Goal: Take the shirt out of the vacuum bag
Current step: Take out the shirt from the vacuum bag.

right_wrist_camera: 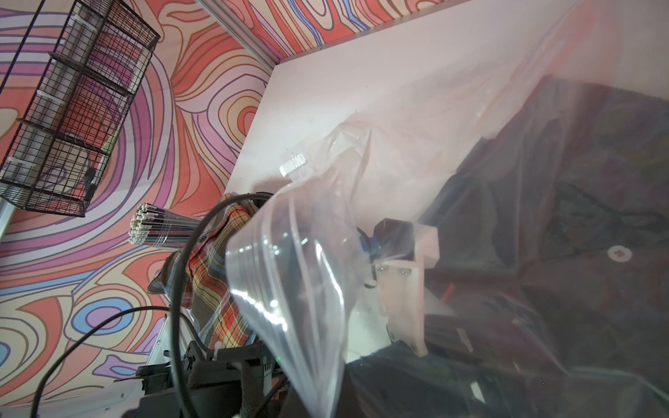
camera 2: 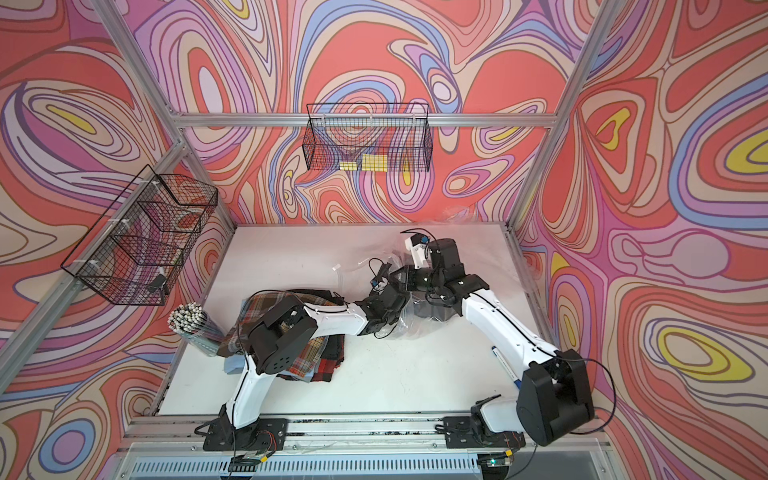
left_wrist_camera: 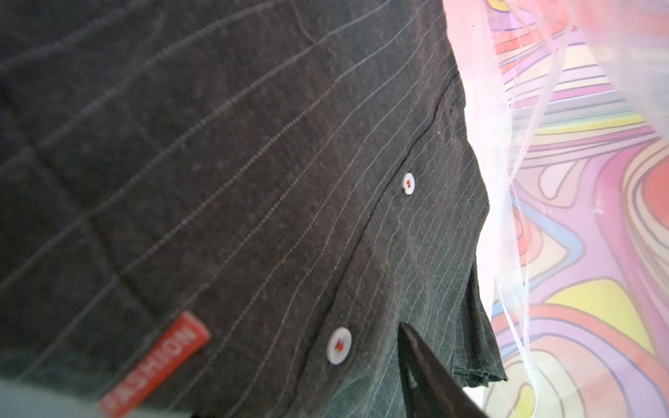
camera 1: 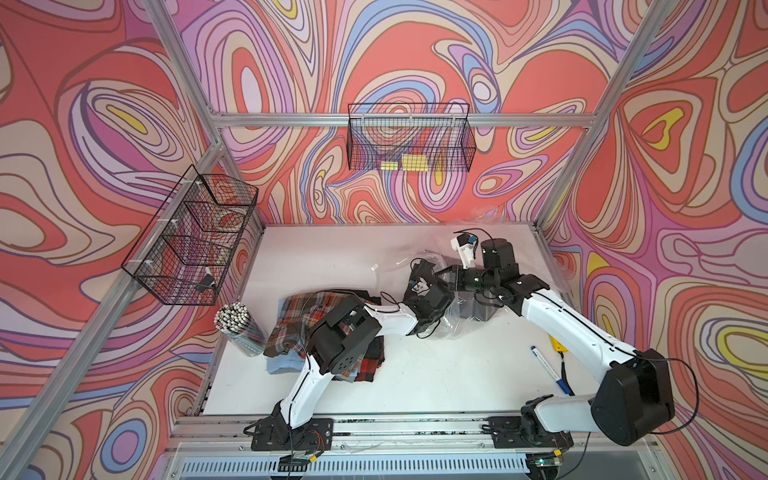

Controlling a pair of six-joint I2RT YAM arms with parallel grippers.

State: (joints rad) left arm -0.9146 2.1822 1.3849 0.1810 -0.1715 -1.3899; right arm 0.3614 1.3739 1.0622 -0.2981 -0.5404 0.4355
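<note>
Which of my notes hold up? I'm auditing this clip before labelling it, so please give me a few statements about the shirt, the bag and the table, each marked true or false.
1. A dark pinstriped shirt sits inside the clear vacuum bag. True.
2. Its buttons are black. False: they are white with red thread.
3. A red tag on it reads FASHION. True.
4. A pile of plaid shirts lies on the table, outside the bag. True.
5. The marker pen lies on top of that pile. False: it lies on the bare table, apart from the pile.
</note>
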